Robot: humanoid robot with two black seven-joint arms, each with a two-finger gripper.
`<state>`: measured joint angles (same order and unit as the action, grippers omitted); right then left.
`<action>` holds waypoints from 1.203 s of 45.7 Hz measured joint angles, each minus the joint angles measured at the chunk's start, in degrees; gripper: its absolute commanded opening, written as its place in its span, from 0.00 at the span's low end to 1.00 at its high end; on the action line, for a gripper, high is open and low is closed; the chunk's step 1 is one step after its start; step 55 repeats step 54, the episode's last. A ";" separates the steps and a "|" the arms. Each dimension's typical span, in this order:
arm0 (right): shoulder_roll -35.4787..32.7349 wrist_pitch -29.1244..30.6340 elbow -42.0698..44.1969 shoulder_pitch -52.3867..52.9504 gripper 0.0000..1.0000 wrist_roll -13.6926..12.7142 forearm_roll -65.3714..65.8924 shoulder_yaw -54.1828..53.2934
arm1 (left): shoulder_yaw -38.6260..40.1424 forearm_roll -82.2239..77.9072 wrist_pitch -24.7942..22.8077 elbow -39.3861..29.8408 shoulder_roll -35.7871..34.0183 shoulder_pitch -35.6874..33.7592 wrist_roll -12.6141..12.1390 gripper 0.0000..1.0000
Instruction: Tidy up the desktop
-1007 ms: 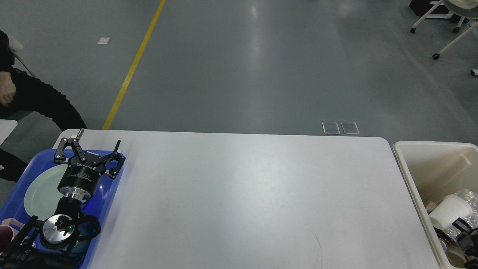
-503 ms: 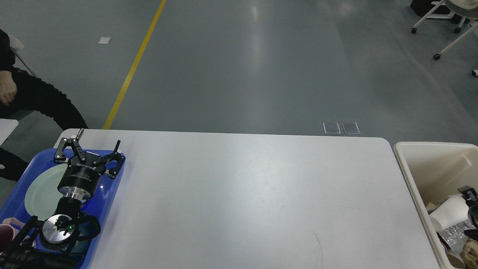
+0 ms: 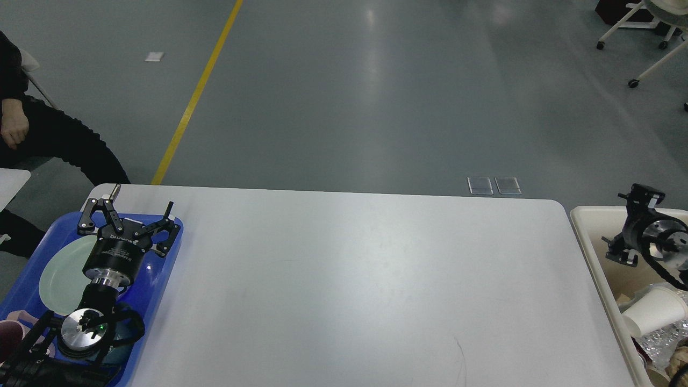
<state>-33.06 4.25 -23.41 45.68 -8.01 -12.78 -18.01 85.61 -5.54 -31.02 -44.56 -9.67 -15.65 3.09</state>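
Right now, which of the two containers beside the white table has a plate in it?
The blue tray on the left, under the left pincer, holds the pale green plate. The beige bin holds a paper cup and trash.

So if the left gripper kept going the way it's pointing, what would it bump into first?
Probably nothing: the open left gripper points past the blue plastic tray's far rim, over the white rectangular desktop's bare corner, towards the grey floor. Height is unclear.
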 measured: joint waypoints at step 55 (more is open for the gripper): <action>12.47 -0.01 -24.74 -23.34 1.00 39.51 3.95 -31.67 | 0.00 -0.07 -0.02 0.00 0.00 0.00 -0.11 0.97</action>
